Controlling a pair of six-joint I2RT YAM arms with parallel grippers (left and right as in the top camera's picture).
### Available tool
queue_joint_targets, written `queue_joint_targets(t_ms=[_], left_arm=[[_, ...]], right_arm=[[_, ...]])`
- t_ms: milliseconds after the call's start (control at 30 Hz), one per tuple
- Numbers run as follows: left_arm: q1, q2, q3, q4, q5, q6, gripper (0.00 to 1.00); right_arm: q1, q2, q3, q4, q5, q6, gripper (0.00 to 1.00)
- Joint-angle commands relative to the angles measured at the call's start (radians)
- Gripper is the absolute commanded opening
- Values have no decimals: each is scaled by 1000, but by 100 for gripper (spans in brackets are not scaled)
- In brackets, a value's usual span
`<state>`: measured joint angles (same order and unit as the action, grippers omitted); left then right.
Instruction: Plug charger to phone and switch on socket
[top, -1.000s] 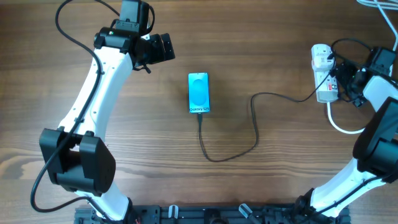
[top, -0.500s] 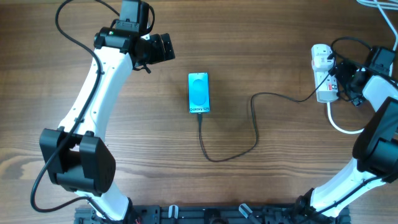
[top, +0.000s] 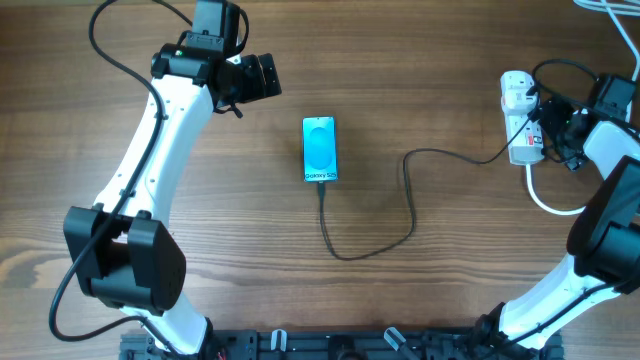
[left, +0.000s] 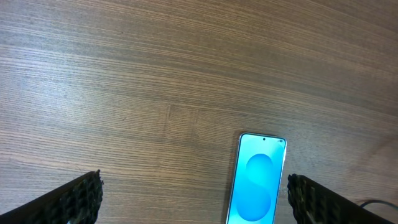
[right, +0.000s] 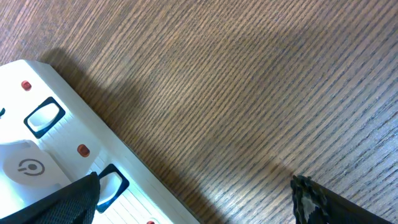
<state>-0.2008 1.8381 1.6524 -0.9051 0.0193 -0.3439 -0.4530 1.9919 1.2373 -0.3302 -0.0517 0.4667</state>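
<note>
The phone (top: 319, 149) lies flat at the table's middle, cyan screen up, white text strip at its near end; it also shows in the left wrist view (left: 257, 180). The charger (top: 410, 195), a thin black cable, runs from the phone's near end, loops and goes right to the socket (top: 520, 120), a white power strip with red markings. My left gripper (top: 262, 75) is open, up and left of the phone; its fingers frame the phone's top (left: 193, 202). My right gripper (top: 548, 128) is open over the socket, one finger at a rocker switch (right: 111, 185).
A white mains cord (top: 545, 200) curves from the socket toward the right arm. Thick black arm cables hang by both arms. A black rail (top: 330, 345) runs along the near table edge. Bare wood lies round the phone.
</note>
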Motion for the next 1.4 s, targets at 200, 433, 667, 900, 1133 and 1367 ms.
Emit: queue_joint_targets(t_ms=[200,433,667,900,1133,1367], left_arm=[[1,10,-3,0,-17,-12,100],[1,10,-3,-1,-17,-12,100],[1,10,-3,-1,-17,-12,100],[1,10,-3,-1,-17,-12,100],[1,10,-3,-1,-17,-12,100],[1,10,-3,-1,-17,-12,100]], right_arm=[[12,15,12,-23,-18,-22,100],[30,15,12,-26,-16,-26,100],[30,15,12,-36,-17,-36,100],[12,-101,12,-133,99,35,100],[11,-381,12,-306,154,60,100],[53,-640,-10,-537,99,52,100]])
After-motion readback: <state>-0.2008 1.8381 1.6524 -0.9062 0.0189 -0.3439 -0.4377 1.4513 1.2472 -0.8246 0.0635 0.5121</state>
